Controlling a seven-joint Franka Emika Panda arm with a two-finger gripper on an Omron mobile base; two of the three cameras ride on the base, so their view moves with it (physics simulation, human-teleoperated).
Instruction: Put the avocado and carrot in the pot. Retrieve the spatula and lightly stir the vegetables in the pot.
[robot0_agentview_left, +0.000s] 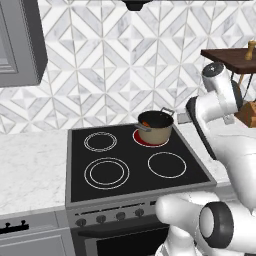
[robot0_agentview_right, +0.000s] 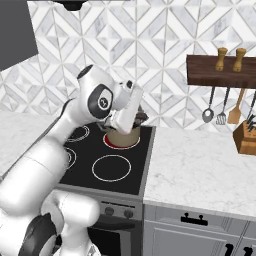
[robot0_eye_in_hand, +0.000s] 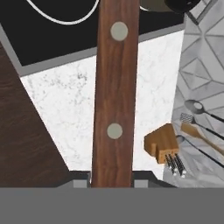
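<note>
Reddish-brown riveted spatula handle (robot0_eye_in_hand: 114, 87) rises between the hand's (robot0_eye_in_hand: 111, 183) finger tips, clamped there. Small tan-beige pot (robot0_agentview_left: 155, 127) sits on the black stove's (robot0_agentview_left: 120, 165) back burner, slim orange carrot (robot0_agentview_left: 145, 124) inside.

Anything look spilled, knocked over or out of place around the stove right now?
Nothing stands out. The small tan pot with a dark rim sits upright on the glowing red back burner, orange carrot piece inside, nothing spilled on the black stovetop.
</note>
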